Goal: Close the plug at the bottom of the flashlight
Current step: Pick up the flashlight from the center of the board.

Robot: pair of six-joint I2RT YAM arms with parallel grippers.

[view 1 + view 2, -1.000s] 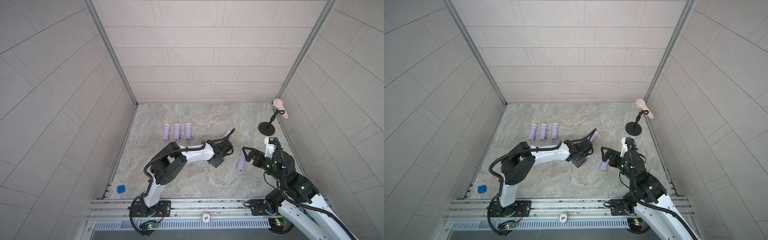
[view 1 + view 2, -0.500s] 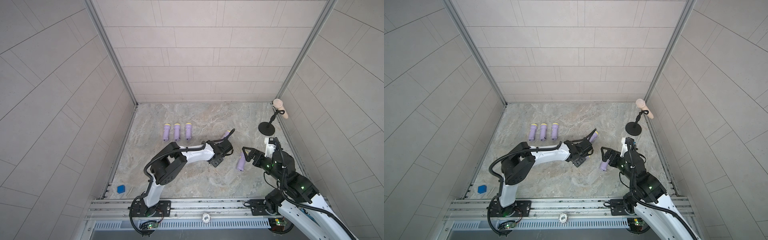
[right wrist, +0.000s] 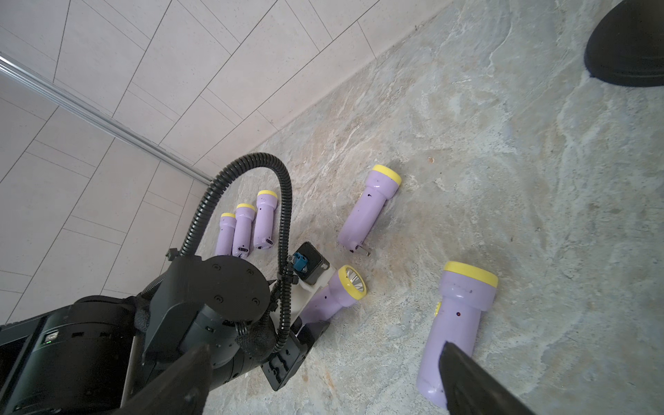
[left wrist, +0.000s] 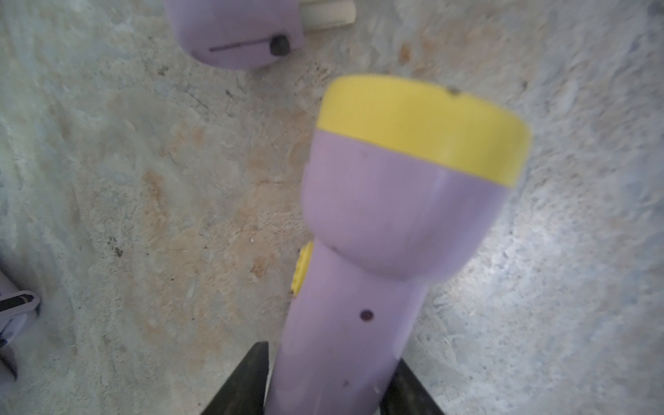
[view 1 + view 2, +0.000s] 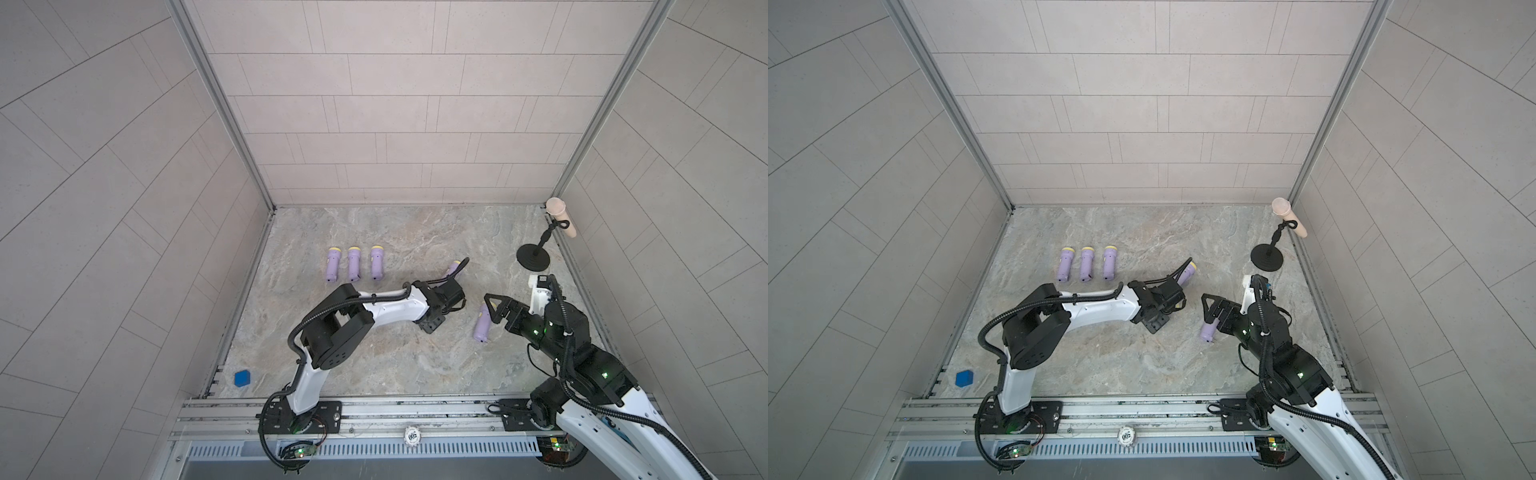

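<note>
My left gripper (image 4: 332, 355) is clasping the held flashlight (image 4: 377, 215) round its narrow handle. At the bottom centre of the left wrist frame, my two black fingers (image 4: 248, 381) are pressing against either side of the purple barrel, jaws drawn in to its width. Its yellow-rimmed head is pointing up the frame over the marbled tabletop (image 4: 143, 215); I cannot tell whether it is clear of the surface. In the right wrist frame it is sitting just below centre, lens toward that camera. Its bottom end, plug included, is hiding behind my own fingers and wrist, so I cannot tell how the plug is standing.

I am judging it to be light, hard, smooth plastic. It should be stiff enough to clamp firmly, but slick enough to twist between the pads if it is pushed off-axis. The handle seems the right place to hold, since that is leaving the base free for a short, square push on the plug.

My right gripper (image 3: 325, 346) is standing wide open and empty at the lower edge of its frame. It is hanging over a second flashlight (image 3: 456, 323) lying at lower right. A third flashlight (image 3: 370, 212) is lying above centre, with prongs (image 3: 363, 250) sticking out of its base. A row of three flashlights (image 3: 244, 226) is lying left of centre.
</note>
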